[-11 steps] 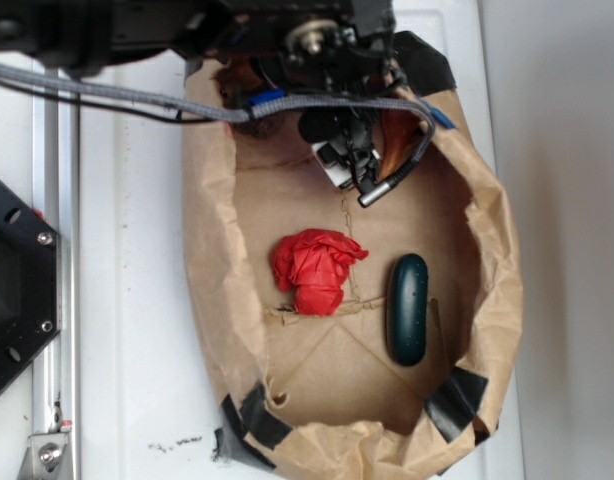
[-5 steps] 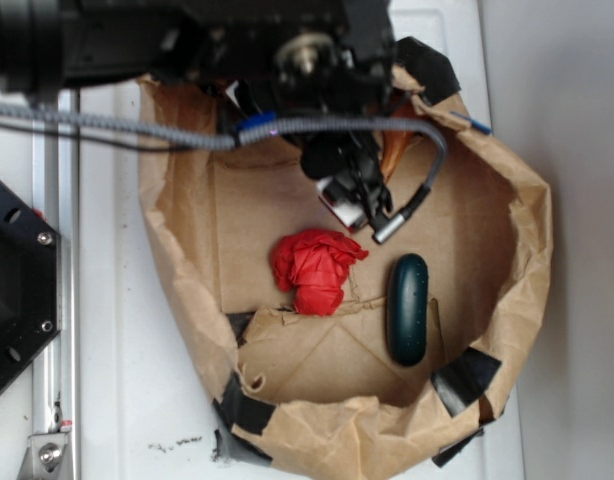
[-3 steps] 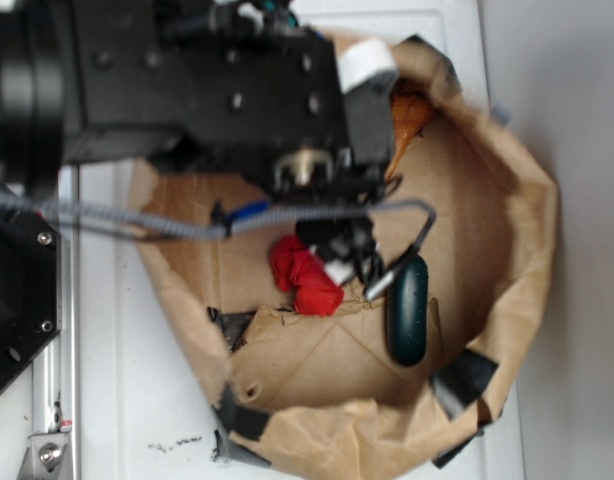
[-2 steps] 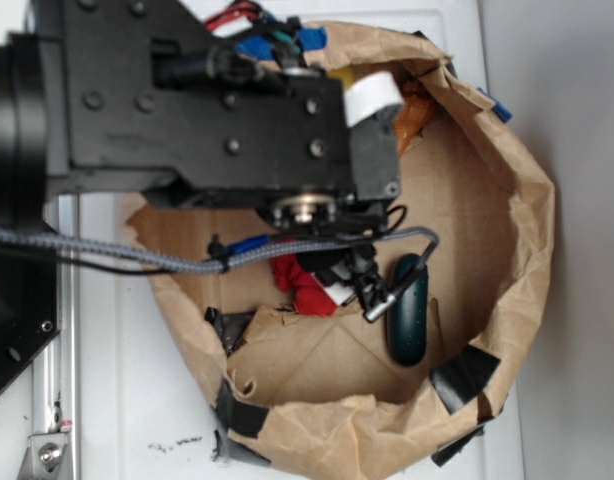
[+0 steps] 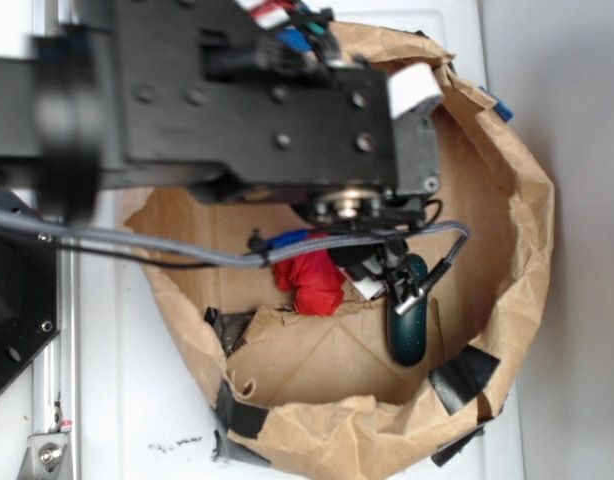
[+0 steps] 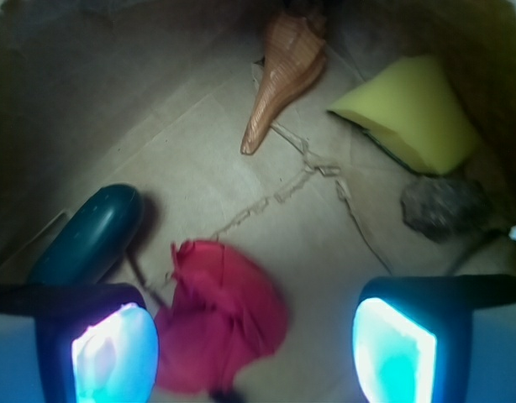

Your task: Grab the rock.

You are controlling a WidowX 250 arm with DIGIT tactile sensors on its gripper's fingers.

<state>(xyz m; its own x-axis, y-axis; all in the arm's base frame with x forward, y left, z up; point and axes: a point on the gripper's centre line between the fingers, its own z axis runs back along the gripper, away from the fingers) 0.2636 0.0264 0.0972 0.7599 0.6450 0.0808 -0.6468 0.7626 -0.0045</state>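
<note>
Bag: your brown paper bag (image 5: pixel 507 200) holds everything.
Gripper: your gripper (image 6: pixel 254 348) hangs with fingers (image 6: pixel 115 344) spread wide, holding nothing, over the red cloth (image 6: pixel 220 315).
Sponge: yellow sponge (image 6: pixel 409 113) near the bag wall.
Green object: dark oblong (image 6: pixel 90 235) beside the cloth.
Shell: orange-brown seashell (image 6: pixel 283 71).
Rock: your rock (image 6: pixel 443 206) lies just below the sponge, apart from the gripper.

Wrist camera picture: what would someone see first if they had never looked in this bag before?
Probably the crumpled red cloth, low in the middle between the two glowing fingertips of the open gripper. Next, the yellow sponge at upper right, with the rough grey rock just below it. An orange-brown seashell lies at the top, and a dark green oblong object at the left.
</note>
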